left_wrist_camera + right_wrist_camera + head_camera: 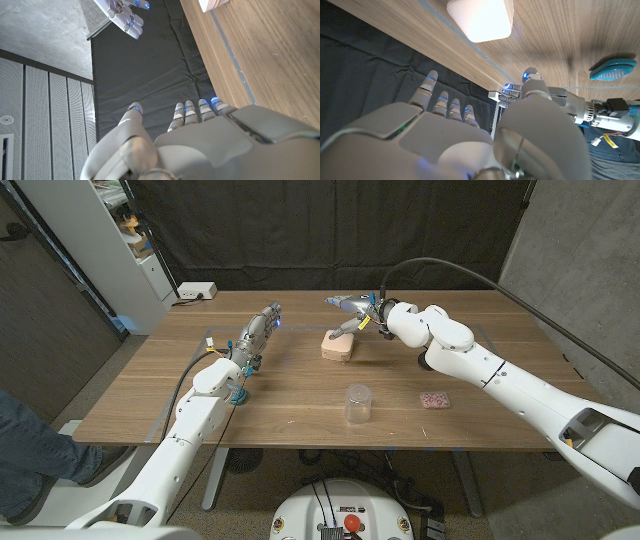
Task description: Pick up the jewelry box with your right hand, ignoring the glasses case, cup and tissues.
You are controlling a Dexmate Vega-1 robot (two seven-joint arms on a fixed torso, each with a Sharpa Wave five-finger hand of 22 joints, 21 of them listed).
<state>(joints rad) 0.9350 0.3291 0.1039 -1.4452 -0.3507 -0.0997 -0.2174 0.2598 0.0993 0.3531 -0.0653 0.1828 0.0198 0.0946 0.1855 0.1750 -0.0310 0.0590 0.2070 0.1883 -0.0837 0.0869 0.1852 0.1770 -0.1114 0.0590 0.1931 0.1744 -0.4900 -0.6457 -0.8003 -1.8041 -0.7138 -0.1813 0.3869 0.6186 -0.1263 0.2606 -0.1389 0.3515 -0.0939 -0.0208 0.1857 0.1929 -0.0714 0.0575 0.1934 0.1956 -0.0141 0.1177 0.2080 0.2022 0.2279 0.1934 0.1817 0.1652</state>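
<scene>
Box [337, 346] pink, rounded, smooth | cup [357, 403] clear plastic | table [300, 395] woodgrain

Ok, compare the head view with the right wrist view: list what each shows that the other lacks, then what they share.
Head view alone: the clear cup and the pink patterned tissue pack on the table's near half. Right wrist view alone: a close-up of the spread fingers of the right robot hand. Shared: the pale pink jewelry box, unheld, the teal glasses case, and the left arm.
</scene>
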